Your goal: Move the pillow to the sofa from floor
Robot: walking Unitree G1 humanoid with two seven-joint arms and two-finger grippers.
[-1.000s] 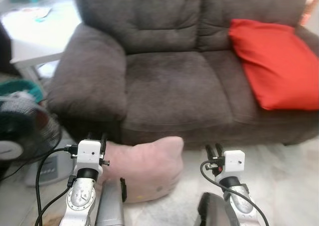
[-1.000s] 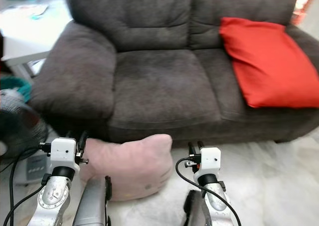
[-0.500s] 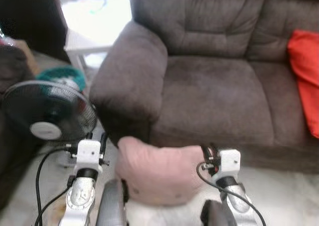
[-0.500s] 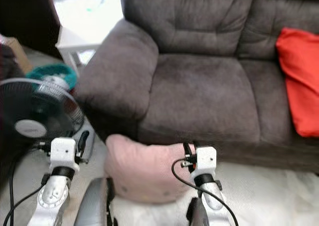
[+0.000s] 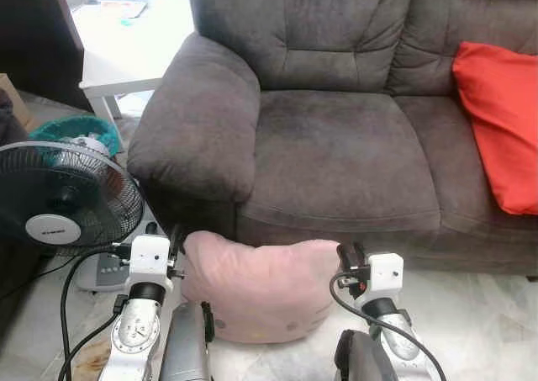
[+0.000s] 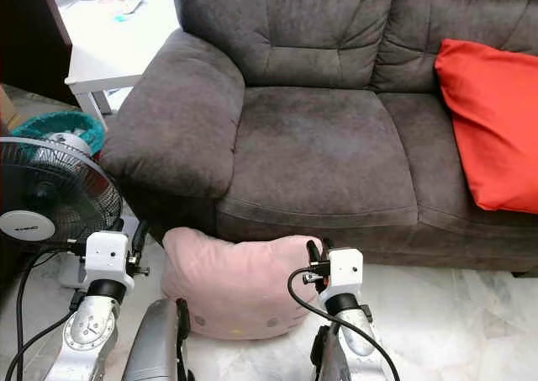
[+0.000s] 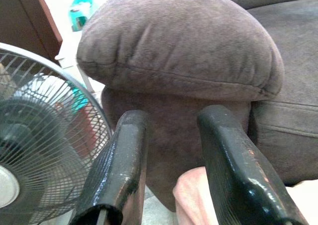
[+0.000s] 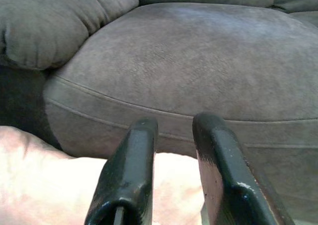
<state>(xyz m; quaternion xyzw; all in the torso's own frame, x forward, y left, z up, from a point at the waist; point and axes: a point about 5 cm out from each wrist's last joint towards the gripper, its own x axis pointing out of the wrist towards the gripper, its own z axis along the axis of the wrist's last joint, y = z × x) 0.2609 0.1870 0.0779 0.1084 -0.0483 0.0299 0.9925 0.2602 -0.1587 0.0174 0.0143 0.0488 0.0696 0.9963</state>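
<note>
- Both views have swung back rightward; soft pink pillow (image 5: 256, 287) lies on the floor against the dark grey fabric sofa (image 5: 336, 145).
- Left tool (image 7: 171, 170) and right tool (image 8: 171, 173), fingers apart, flank it; I'd squeeze inward evenly before lifting.

Fan hub: the round white centre cap of the black wire-guard standing fan (image 5: 52, 228) carries a short dark word, too small to read.
Other writing: none readable anywhere else in these views.
</note>
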